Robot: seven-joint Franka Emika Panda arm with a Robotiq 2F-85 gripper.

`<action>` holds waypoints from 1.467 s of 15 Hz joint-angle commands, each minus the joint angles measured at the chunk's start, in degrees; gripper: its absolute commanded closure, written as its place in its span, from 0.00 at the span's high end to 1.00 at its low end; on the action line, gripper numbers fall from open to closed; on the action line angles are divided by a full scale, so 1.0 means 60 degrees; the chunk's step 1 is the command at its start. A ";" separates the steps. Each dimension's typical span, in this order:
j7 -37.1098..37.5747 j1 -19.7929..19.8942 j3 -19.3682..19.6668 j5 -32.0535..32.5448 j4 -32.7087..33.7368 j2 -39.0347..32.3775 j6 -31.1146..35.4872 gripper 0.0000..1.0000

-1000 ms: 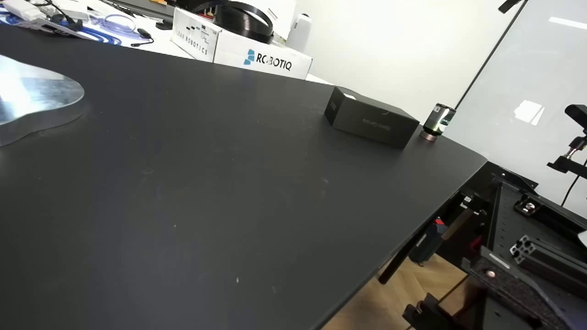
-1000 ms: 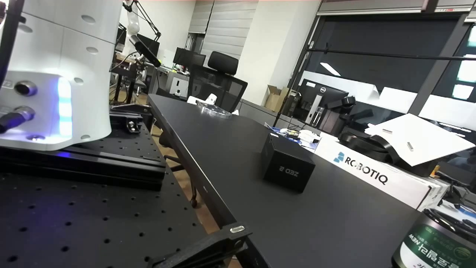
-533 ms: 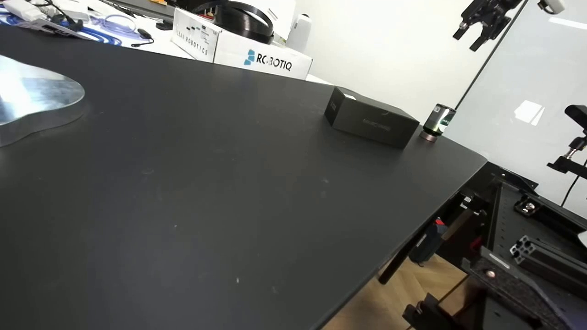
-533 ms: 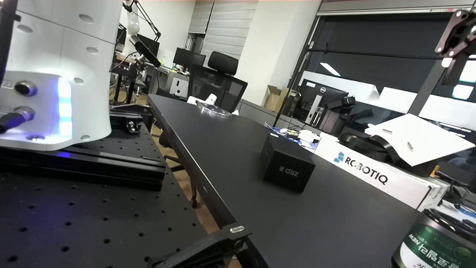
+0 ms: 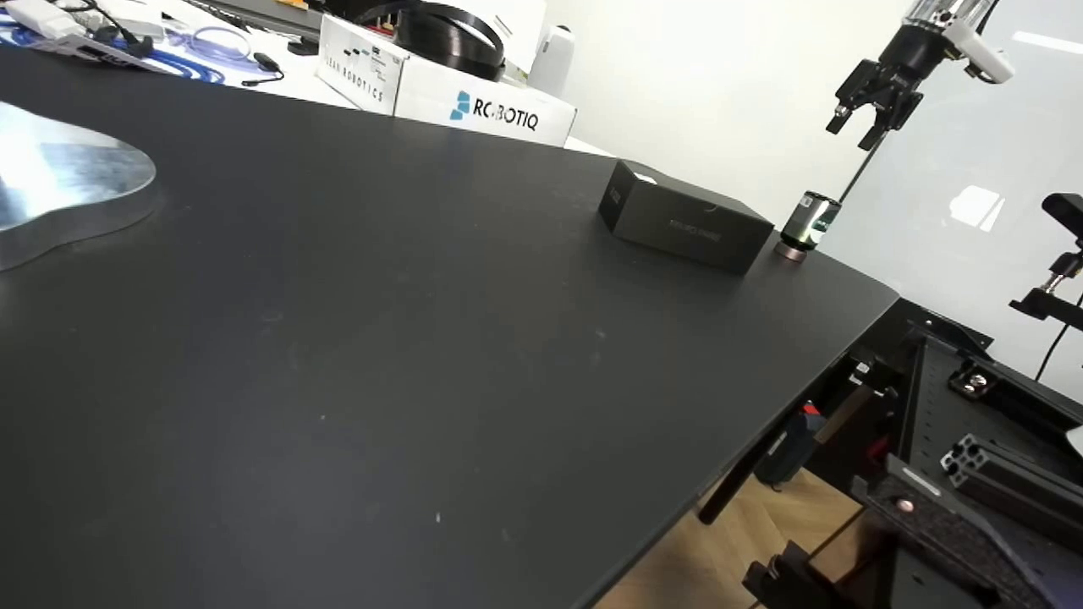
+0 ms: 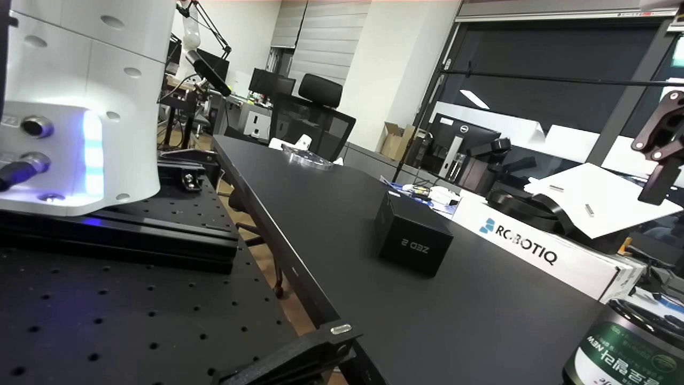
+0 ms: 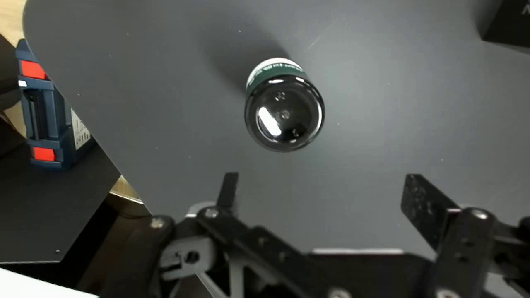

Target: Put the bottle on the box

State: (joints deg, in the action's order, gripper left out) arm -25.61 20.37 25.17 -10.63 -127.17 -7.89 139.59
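The bottle (image 5: 811, 222) stands on the dark table beyond the box, its dark body above a narrower copper-toned end. It is cut off at the lower right in an exterior view (image 6: 625, 347), where its green and white label shows. The wrist view looks down on its round black top (image 7: 285, 114). The black box (image 5: 687, 222) lies beside it, also in an exterior view (image 6: 410, 235); only a corner shows in the wrist view (image 7: 511, 25). My gripper (image 5: 854, 134) is open and empty above the bottle, apart from it. Its fingers (image 7: 321, 190) are wide apart in the wrist view.
A white Robotiq box (image 5: 486, 106) with black items on top stands behind the table. A clear plate with a curved edge (image 5: 72, 178) lies at the table's far end. The table edge (image 7: 103, 153) runs near the bottle, with a blue case (image 7: 45, 111) below it.
My gripper has come into view from the top and moved down toward the bottle, fingers open throughout. The bottle and the box have not moved.
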 commanded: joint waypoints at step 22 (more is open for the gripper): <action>-0.0496 0.1118 -0.1234 -0.0157 -0.0717 -0.1422 0.2128 1.00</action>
State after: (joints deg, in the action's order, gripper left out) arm -29.68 25.49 19.27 -11.41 -131.95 -14.66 150.24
